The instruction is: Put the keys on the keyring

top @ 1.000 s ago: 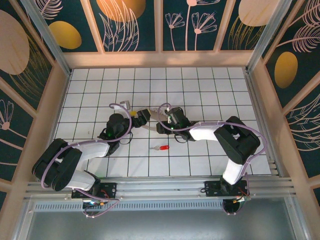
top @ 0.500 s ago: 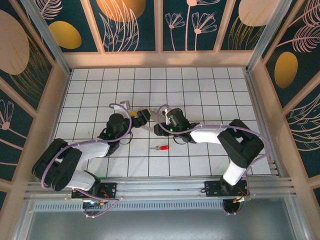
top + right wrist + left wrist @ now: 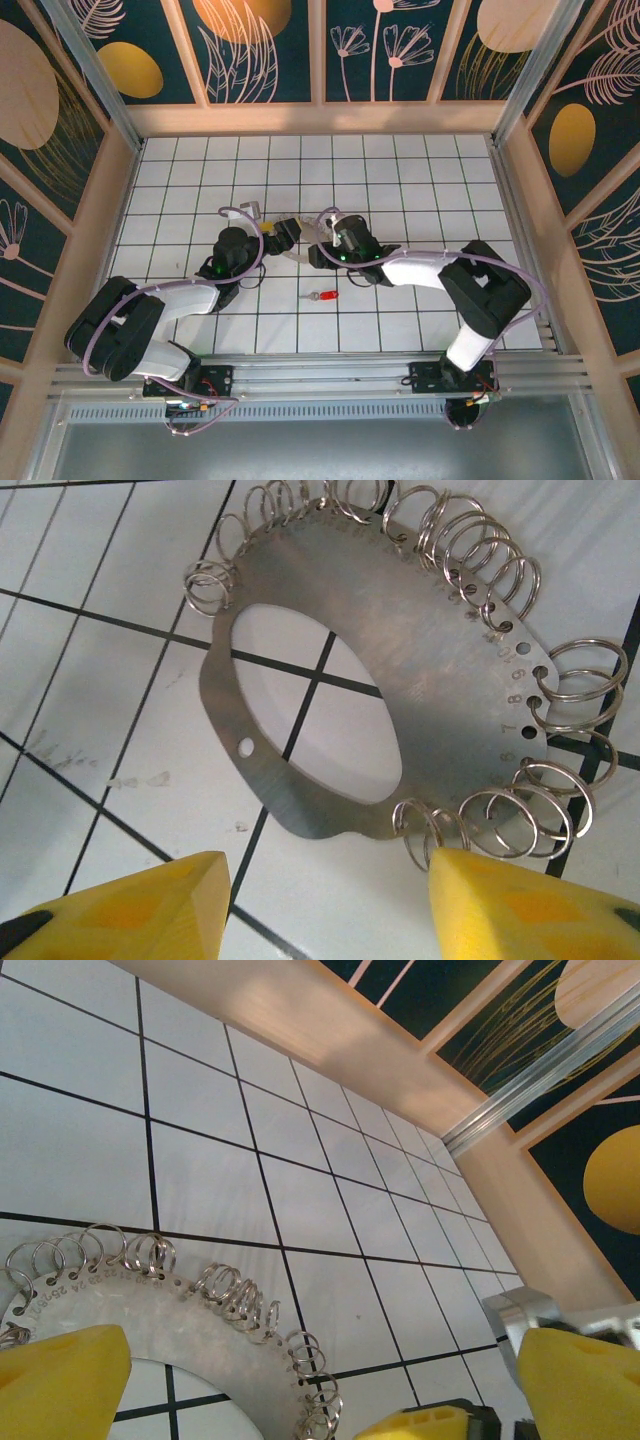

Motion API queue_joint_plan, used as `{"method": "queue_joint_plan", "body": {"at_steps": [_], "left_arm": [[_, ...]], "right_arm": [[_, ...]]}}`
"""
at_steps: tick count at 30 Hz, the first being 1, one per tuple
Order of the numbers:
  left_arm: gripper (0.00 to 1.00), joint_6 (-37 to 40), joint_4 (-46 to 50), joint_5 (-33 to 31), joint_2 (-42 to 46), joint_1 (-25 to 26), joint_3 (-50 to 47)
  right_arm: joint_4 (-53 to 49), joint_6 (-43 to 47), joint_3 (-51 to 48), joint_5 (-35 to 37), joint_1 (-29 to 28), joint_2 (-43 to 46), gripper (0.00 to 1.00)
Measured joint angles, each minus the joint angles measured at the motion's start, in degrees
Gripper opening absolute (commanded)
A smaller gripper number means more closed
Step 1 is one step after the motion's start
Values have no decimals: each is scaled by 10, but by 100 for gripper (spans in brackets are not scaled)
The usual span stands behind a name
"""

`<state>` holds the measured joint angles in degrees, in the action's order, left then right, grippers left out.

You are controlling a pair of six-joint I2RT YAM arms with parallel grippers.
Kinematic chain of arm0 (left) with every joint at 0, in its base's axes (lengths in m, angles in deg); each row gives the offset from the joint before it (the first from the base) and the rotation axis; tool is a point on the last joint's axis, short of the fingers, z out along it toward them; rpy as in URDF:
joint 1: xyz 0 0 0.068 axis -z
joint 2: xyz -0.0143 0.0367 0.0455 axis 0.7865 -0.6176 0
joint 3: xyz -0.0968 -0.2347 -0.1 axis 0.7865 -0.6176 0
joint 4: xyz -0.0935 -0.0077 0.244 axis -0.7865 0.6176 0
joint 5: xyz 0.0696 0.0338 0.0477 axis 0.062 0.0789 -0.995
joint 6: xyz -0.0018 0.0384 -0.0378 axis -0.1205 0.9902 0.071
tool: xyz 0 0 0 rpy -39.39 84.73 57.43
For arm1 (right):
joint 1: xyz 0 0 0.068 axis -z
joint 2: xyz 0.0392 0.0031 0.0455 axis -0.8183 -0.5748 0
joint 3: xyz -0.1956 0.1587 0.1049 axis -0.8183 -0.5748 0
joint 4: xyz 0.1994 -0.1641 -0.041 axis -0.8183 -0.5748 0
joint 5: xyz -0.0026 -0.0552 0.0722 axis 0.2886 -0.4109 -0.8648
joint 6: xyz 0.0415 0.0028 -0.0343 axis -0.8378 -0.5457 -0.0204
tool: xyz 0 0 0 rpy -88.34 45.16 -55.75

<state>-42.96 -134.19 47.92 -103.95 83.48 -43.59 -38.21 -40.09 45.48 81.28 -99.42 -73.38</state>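
The key (image 3: 324,296), red-headed with a short silver blade, lies alone on the white tiles in front of both grippers. The keyring (image 3: 440,650) is a flat grey metal plate with an oval hole and several small wire rings along its rim. It lies on the tiles between the two grippers (image 3: 298,254). My right gripper (image 3: 325,905) is open just short of the plate's near edge, its right yellow finger (image 3: 530,900) against a small ring. My left gripper (image 3: 320,1400) is wide open over the plate's rim (image 3: 200,1330), holding nothing.
White tiles with black grid lines (image 3: 400,170) spread around the grippers. Tan walls (image 3: 320,118) enclose the floor at the back and on both sides. A metal rail (image 3: 330,375) runs along the near edge by the arm bases.
The right gripper has risen slightly. The key and the left arm have not moved.
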Motion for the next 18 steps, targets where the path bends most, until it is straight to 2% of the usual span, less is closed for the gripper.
{"method": "queue_joint_plan", "body": {"at_steps": [18], "left_arm": [[99, 0, -1, 0, 0, 0, -2]], "right_arm": [[-1, 11, 31, 4, 2, -49, 55]]}}
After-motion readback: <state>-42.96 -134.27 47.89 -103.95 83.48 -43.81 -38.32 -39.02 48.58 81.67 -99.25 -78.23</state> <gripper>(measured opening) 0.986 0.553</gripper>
